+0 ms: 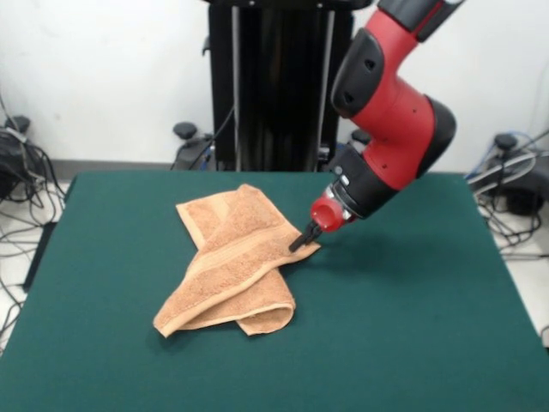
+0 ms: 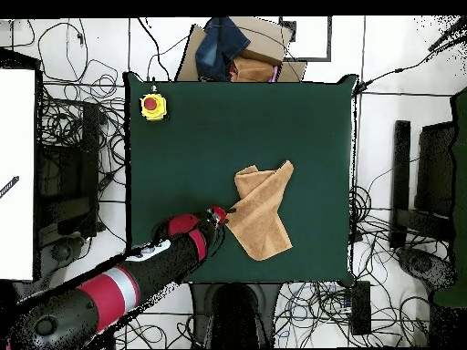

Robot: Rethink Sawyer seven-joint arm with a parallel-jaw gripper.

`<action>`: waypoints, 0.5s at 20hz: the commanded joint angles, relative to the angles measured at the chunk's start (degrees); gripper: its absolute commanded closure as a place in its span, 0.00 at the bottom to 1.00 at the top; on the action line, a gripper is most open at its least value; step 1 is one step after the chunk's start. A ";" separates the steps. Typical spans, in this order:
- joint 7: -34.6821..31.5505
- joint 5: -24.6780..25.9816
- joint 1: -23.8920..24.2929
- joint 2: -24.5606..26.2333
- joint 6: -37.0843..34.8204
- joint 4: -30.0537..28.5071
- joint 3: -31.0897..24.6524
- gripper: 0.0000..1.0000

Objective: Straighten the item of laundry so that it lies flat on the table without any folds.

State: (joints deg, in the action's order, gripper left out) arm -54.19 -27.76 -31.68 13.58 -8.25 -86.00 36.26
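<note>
Gripper: the small black-tipped gripper (image 1: 302, 239) on the red and black arm (image 1: 390, 129) is tilted down and to the left in the front view, its tip at the right-hand corner of the towel. Too small to tell whether it is released or clenched on cloth; cannot tell.

Contact: tip appears to touch or press the towel's edge; in the overhead view the gripper (image 2: 222, 216) sits just beside the towel's corner nearest the robot base.

Towel: light orange-tan terry-cloth hand towel (image 1: 232, 262), folded over itself into a long diagonal shape, with a layered fold at its near end and a paler woven band showing across the middle. It lies mid-table, a little left of centre in the front view.

Table: large dark green felt-covered table (image 1: 412, 343), with bare cloth on all sides of the towel.

Other: yellow box with a red button (image 2: 153, 106) at one table corner in the overhead view, well apart from the towel.

Step (judged): take the upper layer at this corner and draw it right, away from the fold.

Technique: pinch the top layer only; pull low and slowly so the under layer stays put; stop before the whole towel drags.

Risk: catching both layers would merely shift the bundle.
</note>
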 commanded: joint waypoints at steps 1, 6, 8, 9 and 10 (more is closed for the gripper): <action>-19.79 -4.28 0.20 -0.10 -3.34 1.82 -10.77 0.00; -15.79 -0.77 2.92 -3.90 -6.28 -2.18 -13.11 0.00; -14.30 0.53 3.46 -5.36 -7.90 -3.76 -13.21 0.00; -13.64 1.06 3.94 -6.37 -8.41 -4.60 -13.54 0.00; -13.12 1.51 4.48 -7.46 -8.81 -5.57 -13.92 0.00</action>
State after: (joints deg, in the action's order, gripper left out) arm -54.20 -27.45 -29.91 10.02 -9.12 -88.59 33.74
